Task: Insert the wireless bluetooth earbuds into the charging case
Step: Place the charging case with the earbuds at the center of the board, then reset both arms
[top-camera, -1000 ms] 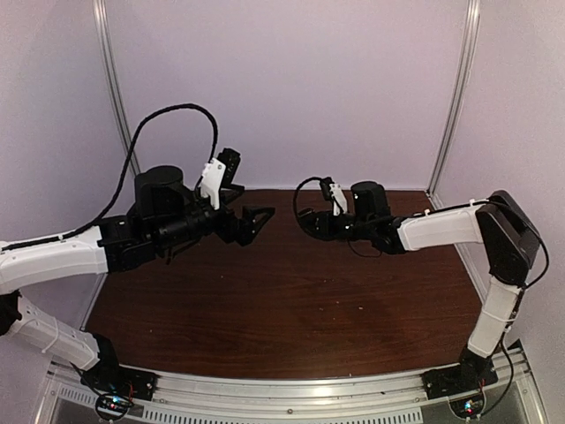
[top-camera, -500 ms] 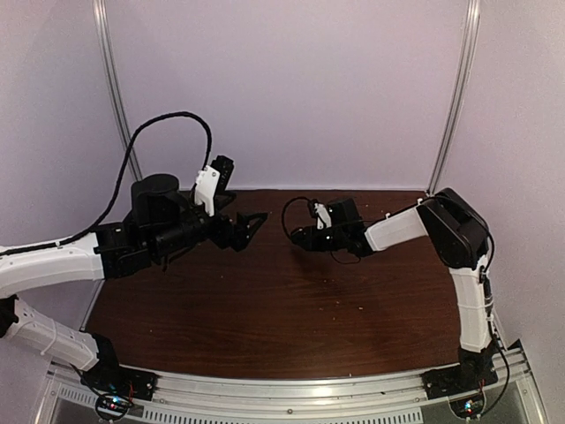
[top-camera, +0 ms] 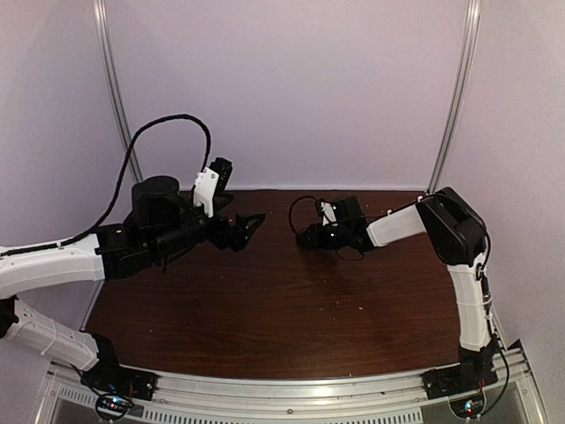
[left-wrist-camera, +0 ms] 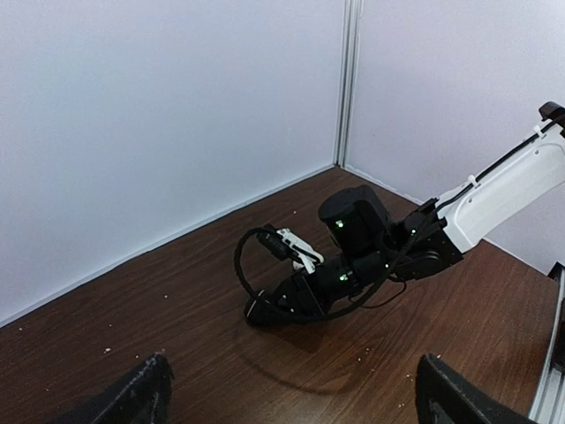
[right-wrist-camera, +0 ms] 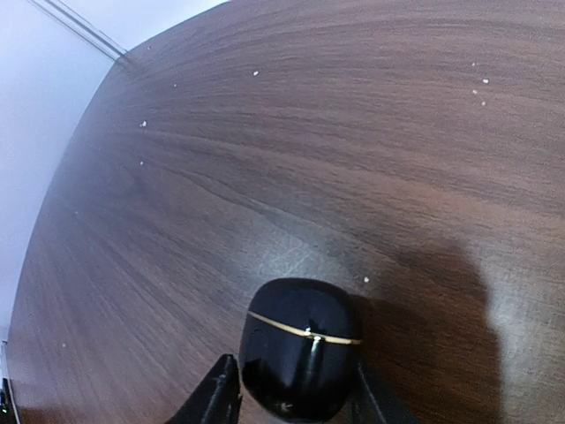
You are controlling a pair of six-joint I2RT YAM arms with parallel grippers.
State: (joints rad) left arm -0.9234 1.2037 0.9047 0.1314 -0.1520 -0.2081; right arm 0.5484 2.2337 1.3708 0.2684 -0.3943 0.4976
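Observation:
The charging case [right-wrist-camera: 300, 353] is a glossy black rounded box with a thin gold seam, lid closed, resting on the brown table. My right gripper [right-wrist-camera: 296, 389] reaches low toward the table's middle and straddles the case. Its jaws are open a little, with a thin gap showing beside the left finger [right-wrist-camera: 221, 389]. The left wrist view shows the case [left-wrist-camera: 256, 311] at the tip of the right gripper [left-wrist-camera: 265, 305]. My left gripper [top-camera: 250, 225] hovers wide open and empty, left of the case and facing it. The earbuds are out of view.
The dark wood table [top-camera: 282, 309] carries scattered pale crumbs [right-wrist-camera: 481, 84]. White walls with metal corner posts [top-camera: 455, 97] close off the back and sides. A black cable loop [left-wrist-camera: 252, 274] hangs off the right wrist, close to the tabletop.
The right arm swung in and came down, bringing the case onto the table, and its jaws have eased apart. The left arm drew back slightly to the left.

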